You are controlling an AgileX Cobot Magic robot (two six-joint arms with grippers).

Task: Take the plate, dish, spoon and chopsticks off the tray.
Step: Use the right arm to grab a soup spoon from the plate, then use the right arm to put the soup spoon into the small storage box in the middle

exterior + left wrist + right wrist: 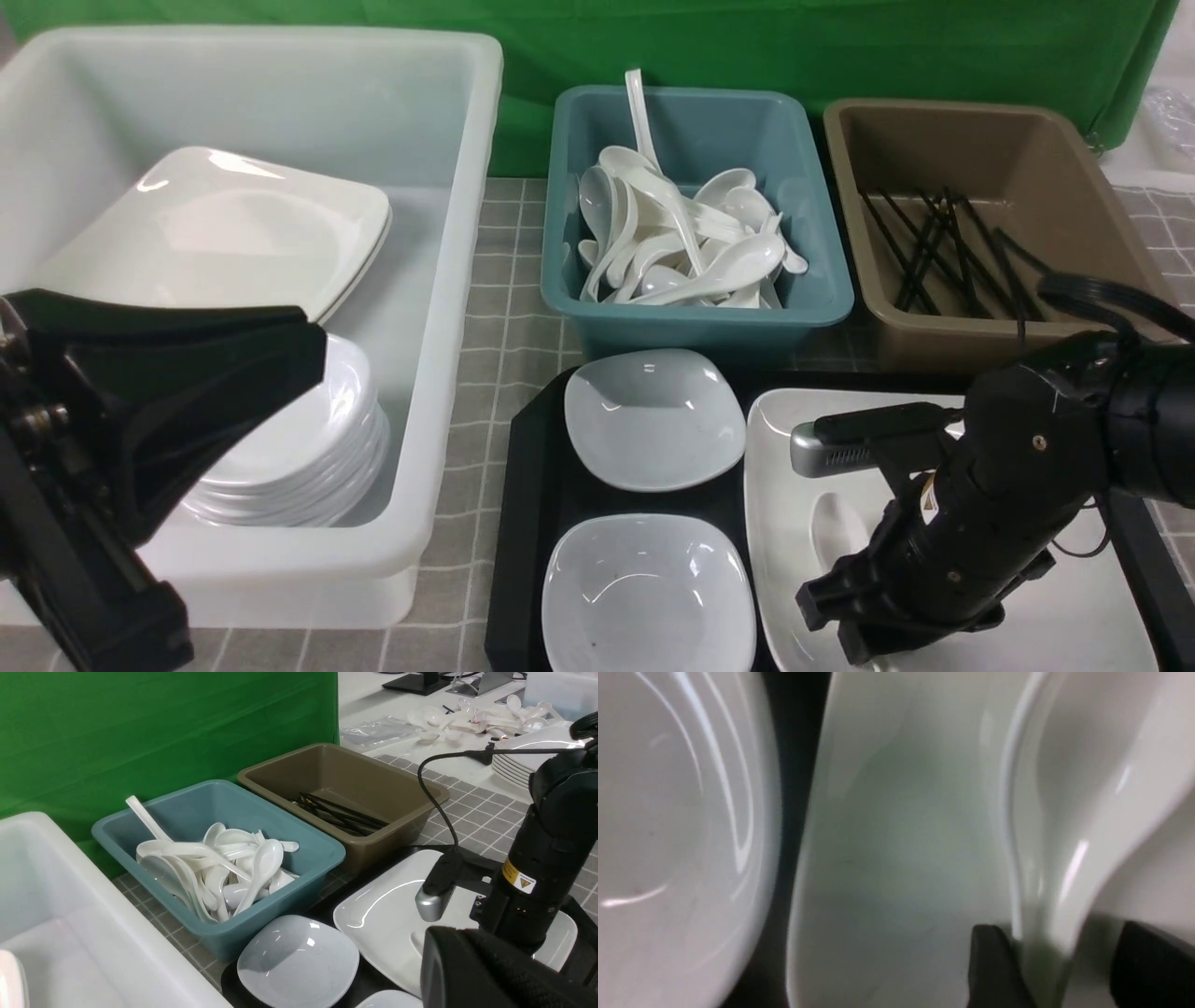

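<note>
The black tray (pixel 532 485) holds two small white dishes (pixel 653 420) (pixel 649 593) and the large white plate (pixel 794 439). The white spoon (pixel 834 527) lies on the plate. My right gripper (pixel 887 625) is down on the plate. In the right wrist view its jaws (pixel 1069 970) stand apart around the spoon's handle (pixel 1064 891); one finger touches it and a gap shows at the other. My left gripper (pixel 187 373) hangs over the white tub, and its jaws are unclear. The only chopsticks (pixel 943 247) in view lie in the brown tub.
A big white tub (pixel 448 280) at the left holds large plates (pixel 224 233) and a stack of small dishes (pixel 308 448). A teal tub (pixel 695 317) full of spoons and a brown tub (pixel 980 336) stand behind the tray. A green backdrop lies beyond.
</note>
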